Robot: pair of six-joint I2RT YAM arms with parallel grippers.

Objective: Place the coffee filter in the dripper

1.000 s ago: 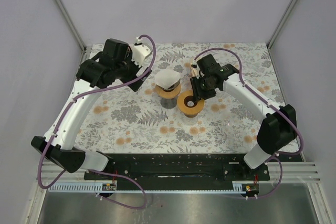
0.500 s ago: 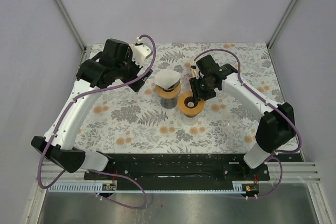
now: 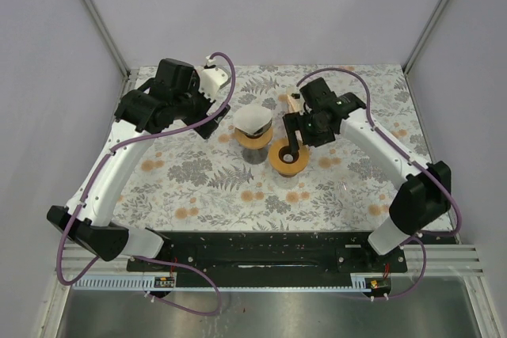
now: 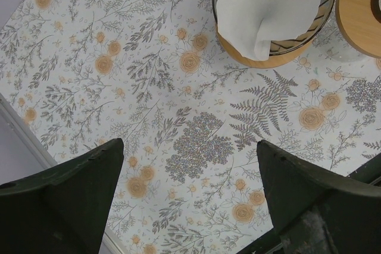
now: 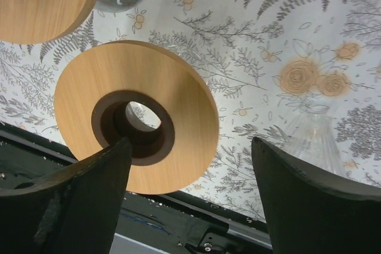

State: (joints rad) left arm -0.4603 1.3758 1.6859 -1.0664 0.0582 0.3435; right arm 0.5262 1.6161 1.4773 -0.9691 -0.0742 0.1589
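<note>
Two grippers, and neither holds anything. At the left of the top view my left gripper hangs over the flowered table, fingers spread wide and bare. In the upper right corner of its wrist view sits the filter. It already lies inside the dripper, white paper against the ribbed wall, though its near side sags inward in a fold instead of lining the wall all round. The dripper stands on a dark jar in the middle of the top view. I judge the job nearly done, with only the seating left: a light nudge on the folded side, outward and down, with one fingertip and little force, since the dripper rides high on the jar and could tip. Just right of it sits a wood ring with a dark-lined hole. My right gripper hovers over that ring, jaws apart, one finger crossing its near edge; whether it touches I cannot tell. I should lift that arm straight up so the ring is not dragged into the jar. At the right of that wrist view a clear glass piece stands on the table, easy to miss and near my outer finger.
</note>
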